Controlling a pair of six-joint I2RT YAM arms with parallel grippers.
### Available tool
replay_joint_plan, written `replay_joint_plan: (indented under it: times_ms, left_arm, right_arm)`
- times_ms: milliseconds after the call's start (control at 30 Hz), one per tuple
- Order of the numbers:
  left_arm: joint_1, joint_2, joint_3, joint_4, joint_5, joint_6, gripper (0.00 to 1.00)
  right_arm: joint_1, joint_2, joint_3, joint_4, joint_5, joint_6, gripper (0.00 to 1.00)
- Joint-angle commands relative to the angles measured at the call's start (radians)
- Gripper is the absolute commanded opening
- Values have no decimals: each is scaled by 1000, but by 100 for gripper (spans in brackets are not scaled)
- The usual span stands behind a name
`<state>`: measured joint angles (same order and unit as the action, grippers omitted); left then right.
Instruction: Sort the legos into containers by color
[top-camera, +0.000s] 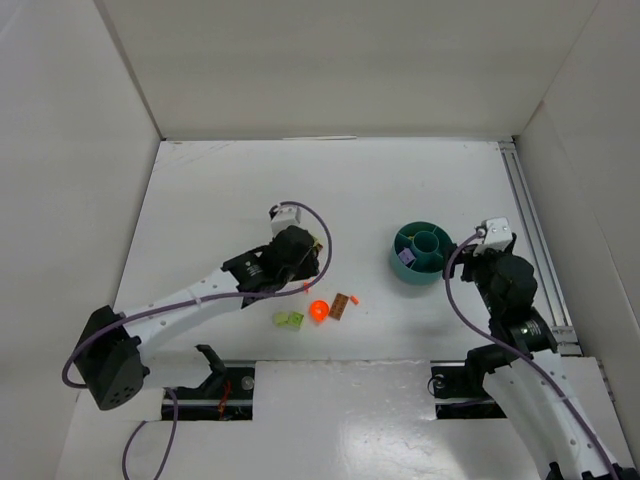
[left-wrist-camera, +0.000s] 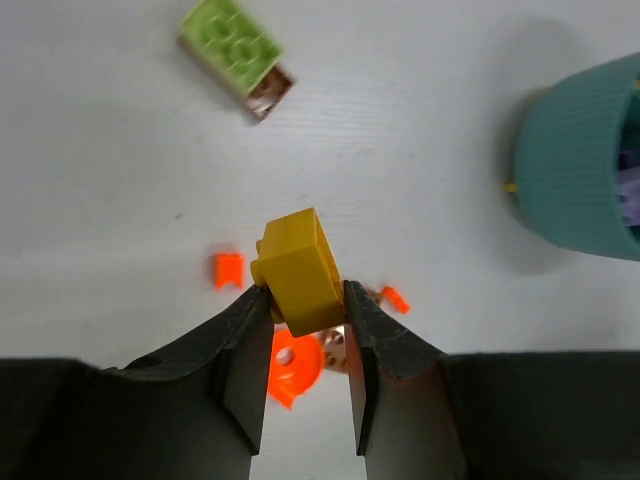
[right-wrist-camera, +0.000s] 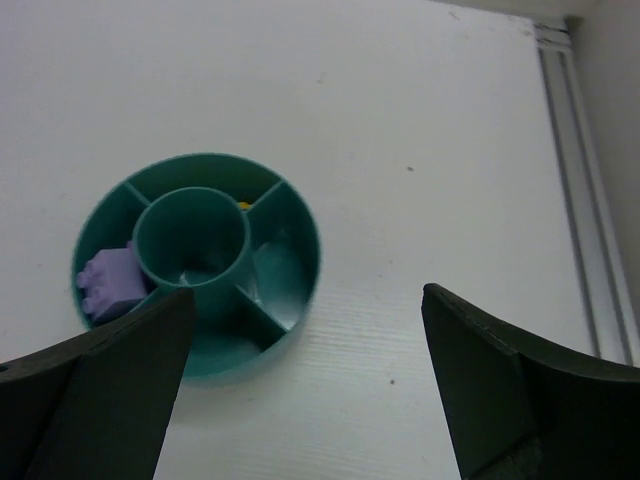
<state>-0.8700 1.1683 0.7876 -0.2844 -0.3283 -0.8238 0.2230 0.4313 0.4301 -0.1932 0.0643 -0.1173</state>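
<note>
- Bowl well right of left gripper, open table between; right gripper just beside its right rim.
- Left wrist: pinching yellow brick, long axis pointing away from wrist; orange bits beneath, bowl ahead to the right.
- Right wrist: spread wide, holding nothing; purple brick in left compartment, yellow speck in far one.

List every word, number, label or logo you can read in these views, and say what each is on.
No text can be read in any view.
The teal bowl, yellow brick, green brick and purple brick show no print; any stud markings are too small to tell.
</note>
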Motion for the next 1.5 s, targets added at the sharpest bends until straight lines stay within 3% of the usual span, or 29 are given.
replay_joint_plan:
  times_ms: [0,133,367,633,767,1167,1467]
  left_arm:
    - [-12,74,154,160,76,251,25]
    - [-21,235,327,267,211,507,25]
    - [-41,560,677,254,397,791,22]
    - [-41,847,1036,105,476,884,22]
    - [-50,956,1130,51,476,884,21]
    - [-60,913,1033,53,485,865,23]
    - [-60,903,1033,44,462,856,45]
  right_arm:
    - [4,-16,117,-184,341,146,99]
    - [4,18,206,-363,483,189,99]
    - [4,18,251,-397,517,177,99]
    - [4,7,260,-376,470,133,99]
    - [4,41,250,-332,440,99,99]
    - [4,93,240,-322,419,90,99]
    - [4,93,240,-313,410,90,99]
